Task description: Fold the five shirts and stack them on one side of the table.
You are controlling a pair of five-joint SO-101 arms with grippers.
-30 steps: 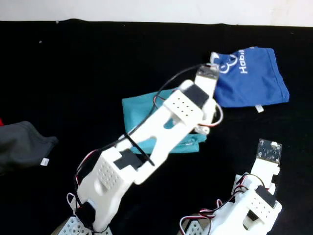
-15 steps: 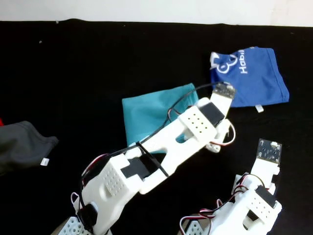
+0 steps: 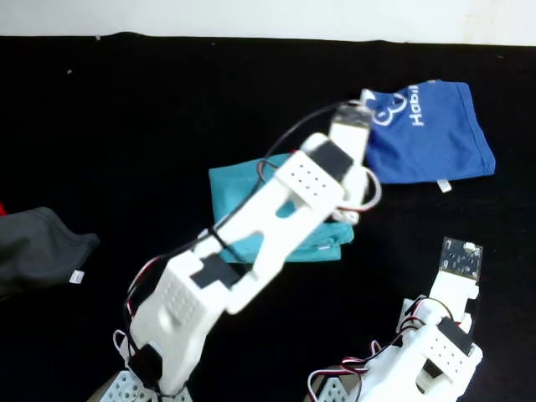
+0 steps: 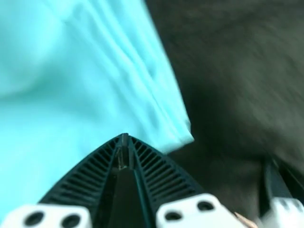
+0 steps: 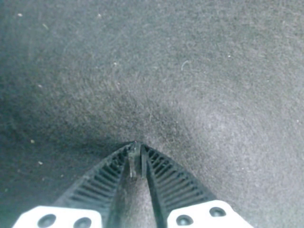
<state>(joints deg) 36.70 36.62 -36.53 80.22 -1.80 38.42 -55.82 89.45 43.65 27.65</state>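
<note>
Nearest the bases, the right gripper (image 5: 135, 148) hangs over the bare black table (image 3: 142, 109) with its fingers pressed together — nothing between them. Farther out, the left arm (image 3: 285, 209) stretches across the folded teal shirt (image 3: 239, 188) at mid-table. The left gripper (image 4: 124, 145) is closed too, tips together just above the teal cloth near its layered edge. Beyond, at the far right, lies the blue shirt (image 3: 435, 138). A dark grey shirt (image 3: 38, 247) sits crumpled at the table's left edge — well apart.
</note>
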